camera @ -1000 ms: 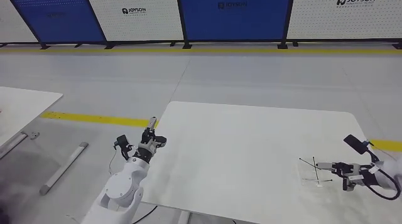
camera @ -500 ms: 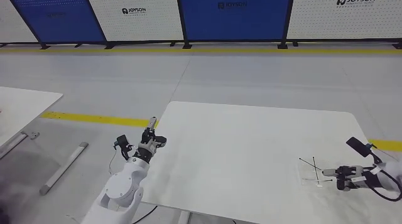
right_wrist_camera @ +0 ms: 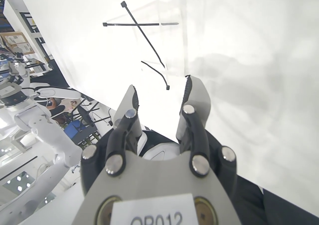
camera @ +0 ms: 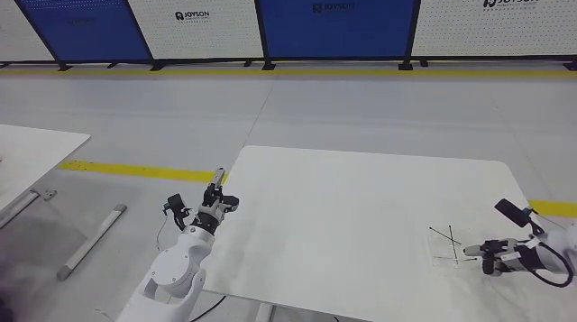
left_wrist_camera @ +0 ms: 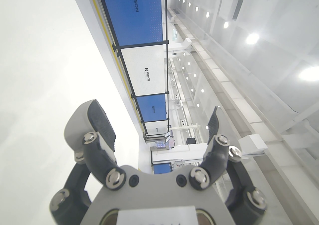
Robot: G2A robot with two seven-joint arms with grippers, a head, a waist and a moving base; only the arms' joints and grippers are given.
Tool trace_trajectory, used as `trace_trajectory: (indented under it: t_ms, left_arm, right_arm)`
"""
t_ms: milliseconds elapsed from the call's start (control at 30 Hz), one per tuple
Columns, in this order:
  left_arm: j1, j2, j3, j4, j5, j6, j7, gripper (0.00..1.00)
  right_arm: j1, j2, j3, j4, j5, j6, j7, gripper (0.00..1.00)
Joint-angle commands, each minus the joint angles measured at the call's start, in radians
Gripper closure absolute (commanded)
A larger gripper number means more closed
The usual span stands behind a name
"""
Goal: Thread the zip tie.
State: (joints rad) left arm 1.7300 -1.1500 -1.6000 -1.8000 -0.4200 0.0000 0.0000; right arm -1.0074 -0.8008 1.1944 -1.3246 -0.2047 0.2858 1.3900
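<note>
The right gripper [right_wrist_camera: 160, 84] is found with its fingers apart and nothing held, low over the table [camera: 361, 214]. A curved zip tie [right_wrist_camera: 155, 71] is seen lying just ahead of the fingertips, its head close to the gap between them; contact cannot be confirmed. Two crossed zip ties [right_wrist_camera: 136, 24] are noted just beyond it. The left gripper [left_wrist_camera: 154, 107] is recorded spread wide and empty, well apart from the ties, at the table's opposite edge.

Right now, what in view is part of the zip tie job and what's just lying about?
Job:
- crossed zip ties
- curved zip tie near them
- right gripper, open, close to it

Lying about:
- grey bar on the floor
- second table
- left gripper, open, away from the ties
</note>
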Motion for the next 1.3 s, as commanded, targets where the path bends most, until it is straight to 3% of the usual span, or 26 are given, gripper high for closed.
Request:
trace_trajectory:
  t_ms: [0, 633, 667, 733, 833, 933, 1100, 1267]
  left_arm:
    - [0.0, 0.0, 0.0, 0.0, 0.0, 0.0, 0.0, 0.0]
    - [0.0, 0.0, 0.0, 0.0, 0.0, 0.0, 0.0, 0.0]
    - [0.0, 0.0, 0.0, 0.0, 0.0, 0.0, 0.0, 0.0]
    - [0.0, 0.0, 0.0, 0.0, 0.0, 0.0, 0.0, 0.0]
    - [0.0, 0.0, 0.0, 0.0, 0.0, 0.0, 0.0, 0.0]
    - [0.0, 0.0, 0.0, 0.0, 0.0, 0.0, 0.0, 0.0]
    - [0.0, 0.0, 0.0, 0.0, 0.0, 0.0, 0.0, 0.0]
    - [0.0, 0.0, 0.0, 0.0, 0.0, 0.0, 0.0, 0.0]
  right_arm:
    - [0.009, 0.0, -0.011, 0.007, 0.0, 0.004, 0.0, 0.69]
    - [0.074, 0.001, -0.093, 0.056, -0.007, 0.031, 0.0, 0.82]
    - [0.078, 0.002, -0.097, 0.059, -0.007, 0.031, 0.0, 0.87]
    - [0.082, 0.002, -0.103, 0.062, -0.007, 0.03, 0.0, 0.87]
    - [0.088, 0.003, -0.111, 0.064, -0.006, 0.03, 0.0, 0.98]
    - [0.093, 0.004, -0.116, 0.066, -0.006, 0.028, 0.0, 1.0]
    - [0.093, 0.009, -0.107, 0.059, -0.001, 0.018, 0.0, 1.0]
    - [0.054, 0.024, -0.05, 0.023, 0.026, 0.004, -0.028, 1.0]
